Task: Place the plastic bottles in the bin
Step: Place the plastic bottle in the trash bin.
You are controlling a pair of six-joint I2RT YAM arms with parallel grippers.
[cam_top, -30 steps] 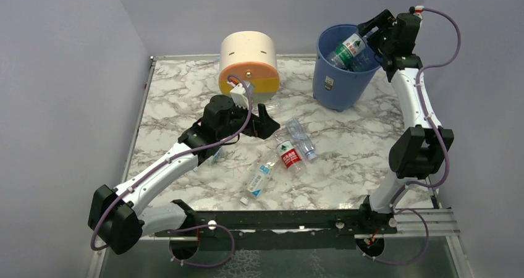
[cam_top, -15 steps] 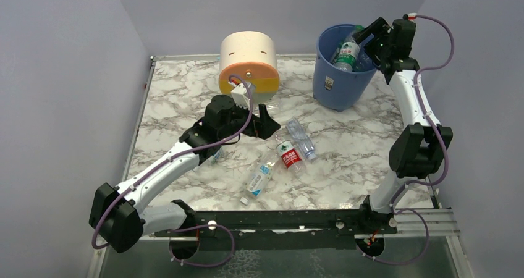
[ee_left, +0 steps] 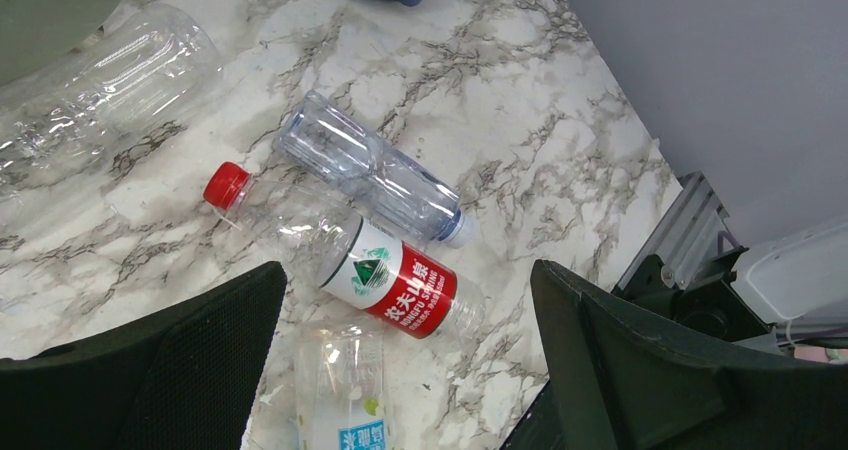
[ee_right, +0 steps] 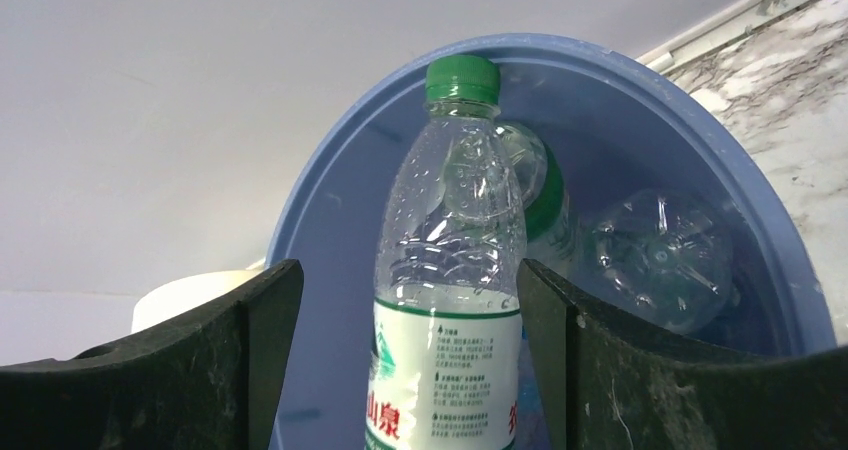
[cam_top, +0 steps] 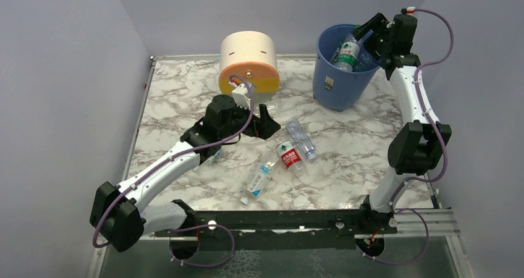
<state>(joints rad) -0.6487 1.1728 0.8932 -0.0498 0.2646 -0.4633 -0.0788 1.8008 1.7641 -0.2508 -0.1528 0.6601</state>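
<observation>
The blue bin (cam_top: 337,80) stands at the back right. My right gripper (cam_top: 366,32) hovers over its rim, open. Between its fingers, touching neither, a green-capped plastic bottle (ee_right: 455,260) stands upright inside the bin (ee_right: 330,170), beside two other bottles (ee_right: 660,255). My left gripper (cam_top: 266,120) hangs open above the table's middle. Below it lie a red-labelled bottle (ee_left: 390,275) with a red cap, a clear blue-tinted bottle (ee_left: 370,170) and a blue-labelled bottle (ee_left: 340,390). A bigger clear bottle (ee_left: 100,80) lies farther back.
A cream-and-orange round drawer unit (cam_top: 248,62) stands at the back centre, just behind the left gripper. Grey walls close in the marble table (cam_top: 346,167) on the left, back and right. A black rail (cam_top: 278,219) runs along the near edge.
The right gripper has stayed open near the green-capped bottle, which went from tilted to upright inside the bin. The left arm has stayed still.
</observation>
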